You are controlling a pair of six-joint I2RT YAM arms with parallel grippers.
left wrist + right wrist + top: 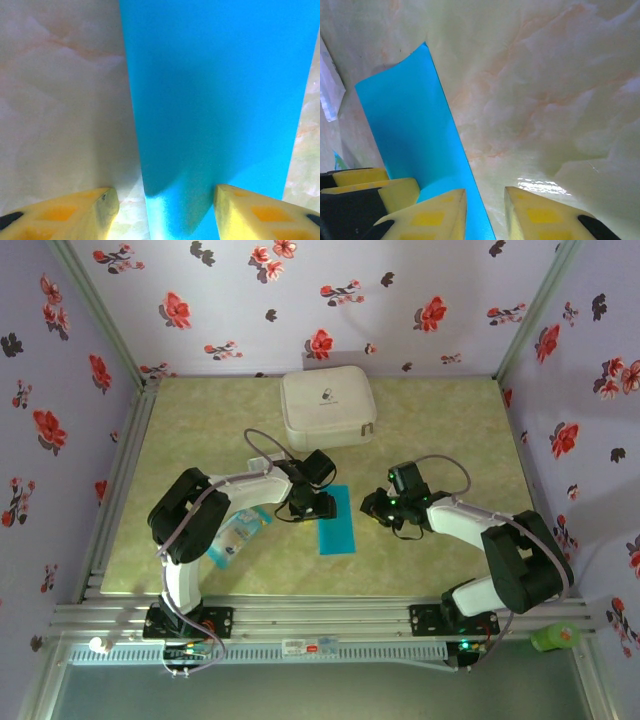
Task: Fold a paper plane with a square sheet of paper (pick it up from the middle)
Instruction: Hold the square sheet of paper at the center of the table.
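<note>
On the marbled beige table (200, 430), within floral-papered walls, we see the folded blue sheet of paper (337, 530) lying flat as a narrow strip. Our left gripper (165, 192) stands open, and the strip runs out between its fingers. Our right gripper (485, 192) is slightly parted over bare table and holds nothing, its left finger at the strip's long edge.

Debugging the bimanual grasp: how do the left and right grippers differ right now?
The left gripper has its jaws wide; the right gripper has them much narrower. The blue sheet fills most of the left gripper's gap; the right gripper's gap takes just the sheet's edge, the rest bare table. Both: yellow fingers, open, low by the sheet.
</note>
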